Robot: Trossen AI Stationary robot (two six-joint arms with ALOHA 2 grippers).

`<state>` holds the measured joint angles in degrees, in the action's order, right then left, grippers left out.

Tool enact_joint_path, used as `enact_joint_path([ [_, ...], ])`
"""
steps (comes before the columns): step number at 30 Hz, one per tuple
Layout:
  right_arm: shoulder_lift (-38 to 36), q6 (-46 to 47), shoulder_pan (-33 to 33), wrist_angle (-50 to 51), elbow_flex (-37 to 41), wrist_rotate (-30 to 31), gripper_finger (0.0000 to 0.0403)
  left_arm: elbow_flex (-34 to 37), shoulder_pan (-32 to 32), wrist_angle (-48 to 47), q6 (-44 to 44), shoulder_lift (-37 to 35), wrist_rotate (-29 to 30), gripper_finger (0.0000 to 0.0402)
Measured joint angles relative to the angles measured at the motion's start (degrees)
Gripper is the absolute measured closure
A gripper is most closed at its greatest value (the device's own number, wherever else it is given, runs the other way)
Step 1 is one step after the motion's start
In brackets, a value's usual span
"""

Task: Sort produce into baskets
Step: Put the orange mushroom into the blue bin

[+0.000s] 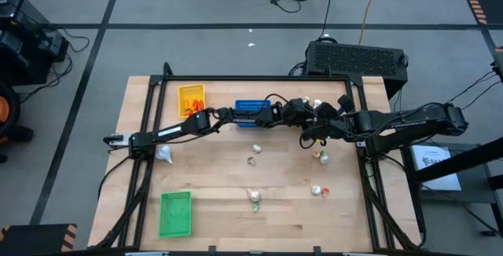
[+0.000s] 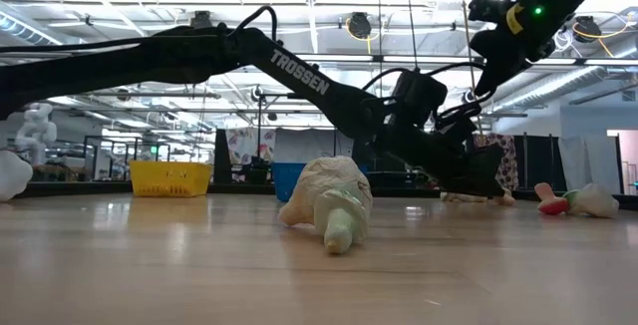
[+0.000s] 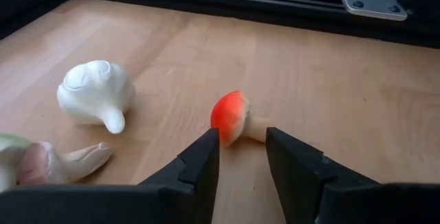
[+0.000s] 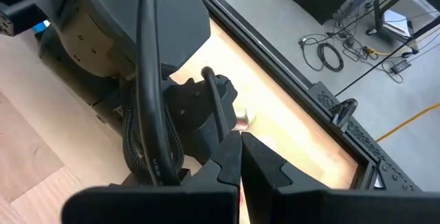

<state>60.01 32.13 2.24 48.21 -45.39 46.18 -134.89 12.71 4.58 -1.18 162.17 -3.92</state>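
Left gripper (image 3: 239, 157) half-open, straddling a red-and-white piece (image 3: 232, 116) near the table's far edge, not yet clamped. Right gripper (image 4: 240, 157) shut, empty, crowding alongside. Risks: arms colliding; the rounded piece squirting out.

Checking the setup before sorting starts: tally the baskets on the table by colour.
yellow basket: 1
blue basket: 1
green basket: 1
Total: 3
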Motion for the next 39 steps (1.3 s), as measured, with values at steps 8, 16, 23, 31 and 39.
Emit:
enact_joint_path([
  [8, 0.0, -0.2, 0.0, -1.1, 0.0, 0.0, 0.0403, 0.0, 0.0, 1.5, 0.2, 0.0, 0.0, 0.0278],
  [16, 0.0, -3.7, 0.0, -5.1, 0.0, 0.0, 0.0403, 0.0, 0.0, 1.5, 0.4, 0.0, 0.0, 0.0313],
  [23, 0.0, -4.2, 0.0, -5.1, 0.0, 0.0, 0.0403, 0.0, 0.0, 1.1, 0.4, 0.0, 0.0, 0.0339],
  [31, 0.0, -3.4, 0.0, -5.1, 0.0, 0.0, 0.0403, 0.0, 0.0, 1.0, 0.4, 0.0, -0.1, 0.0374],
  [39, 0.0, -2.8, 0.0, -5.1, 0.0, 0.0, 0.0403, 0.0, 0.0, 0.9, 0.4, 0.1, -0.2, 0.0397],
])
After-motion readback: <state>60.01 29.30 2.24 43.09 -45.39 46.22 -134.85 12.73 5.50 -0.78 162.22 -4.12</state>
